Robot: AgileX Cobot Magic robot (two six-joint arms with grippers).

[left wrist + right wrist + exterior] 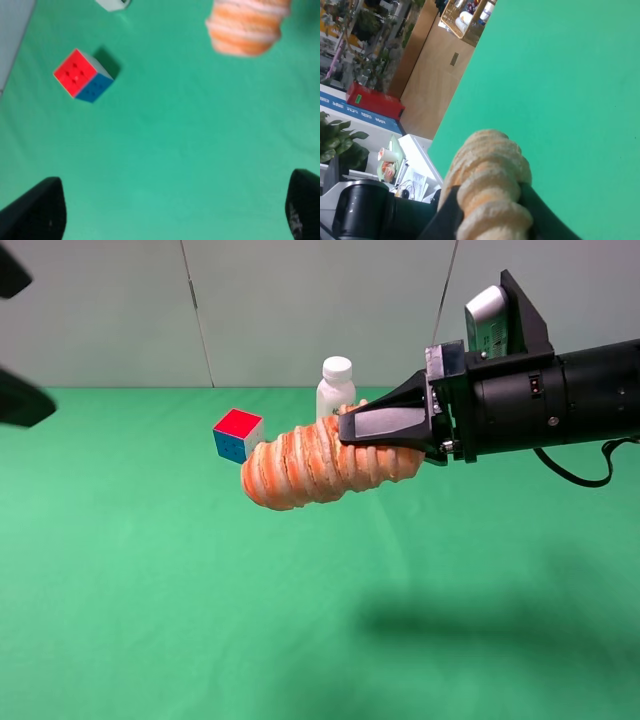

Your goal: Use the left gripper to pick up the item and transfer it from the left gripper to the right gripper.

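Two sets of fingers. My right fingers [385,425] are clamped on one end of the item [305,465], holding it in the air above the table [150,620]. My left fingers [40,212] are spread wide and empty, clear of it. Risk: most of the item overhangs the grip, so it could sag and slip out. Count: one item; behind it one cube [238,433], then one bottle [336,385].

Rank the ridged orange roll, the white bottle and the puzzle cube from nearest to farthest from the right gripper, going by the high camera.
1. ridged orange roll: clamped in the right gripper, held in the air.
2. white bottle: standing just behind the roll, near the gripper's tips.
3. puzzle cube: farther left, beyond the roll's free end.
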